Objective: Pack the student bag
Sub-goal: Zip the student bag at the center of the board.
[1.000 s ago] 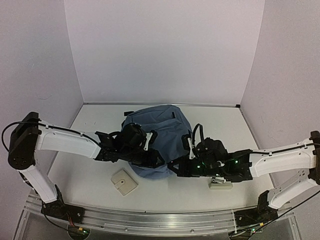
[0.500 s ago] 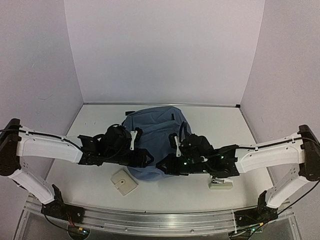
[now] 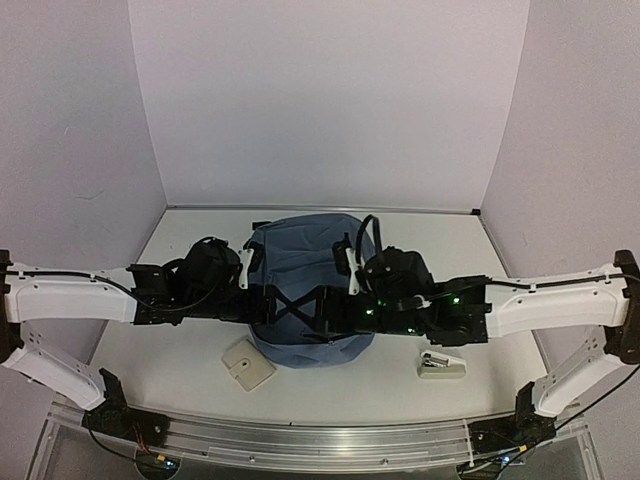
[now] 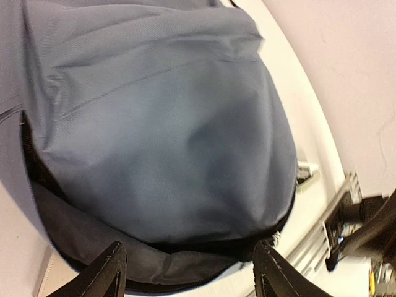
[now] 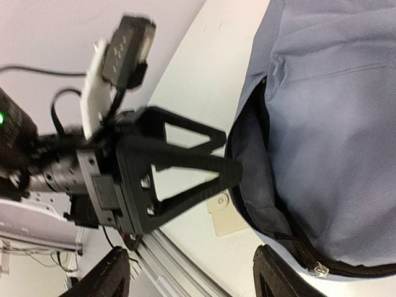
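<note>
Left gripper (image 4: 192, 275) spread over the student bag (image 4: 154, 124) (its mouth gaping); right gripper (image 5: 193, 277) facing it, likewise spread. Neither pinches anything.

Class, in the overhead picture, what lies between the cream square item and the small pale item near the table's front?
The near end of the student bag sits there, in the top view.

Matt cloth bag (image 4: 161, 124), hard rig around.
Blue woven fabric, dark lining; table (image 3: 350, 385) smooth white; rail (image 3: 320, 440) at bottom of frame bare metal; arms (image 3: 60, 300) glossy white plastic.
</note>
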`<state>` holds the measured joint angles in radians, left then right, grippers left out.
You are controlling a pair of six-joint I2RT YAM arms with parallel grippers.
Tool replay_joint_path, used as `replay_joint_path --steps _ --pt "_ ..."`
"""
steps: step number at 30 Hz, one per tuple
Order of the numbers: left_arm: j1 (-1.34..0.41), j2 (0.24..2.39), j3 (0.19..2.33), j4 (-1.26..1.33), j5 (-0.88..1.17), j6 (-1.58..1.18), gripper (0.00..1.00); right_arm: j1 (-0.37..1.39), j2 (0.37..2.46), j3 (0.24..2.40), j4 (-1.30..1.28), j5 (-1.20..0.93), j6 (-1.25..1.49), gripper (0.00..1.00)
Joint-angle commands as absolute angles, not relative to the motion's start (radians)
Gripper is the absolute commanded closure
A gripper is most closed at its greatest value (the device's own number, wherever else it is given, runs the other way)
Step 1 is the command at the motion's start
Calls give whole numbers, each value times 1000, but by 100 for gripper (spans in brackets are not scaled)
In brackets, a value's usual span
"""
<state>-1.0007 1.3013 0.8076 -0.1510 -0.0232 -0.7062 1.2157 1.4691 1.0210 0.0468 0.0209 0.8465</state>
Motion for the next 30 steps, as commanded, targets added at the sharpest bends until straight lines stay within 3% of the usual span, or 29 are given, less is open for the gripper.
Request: replay_joint_path --steps 1,11,23,30 --pt "-1018 1387 874 -89 180 -562 31 1193 1348 998 -91 225 869 26" --pt "-1023 1569 1000 -118 396 -462 31 1094 1180 803 -116 214 989 20" --pt "-1025 1641 998 -39 412 -514 70 1092 1184 737 -112 184 1045 20" --pt "-1025 1652 1001 -11 430 -521 73 1092 1234 640 83 120 1120 20"
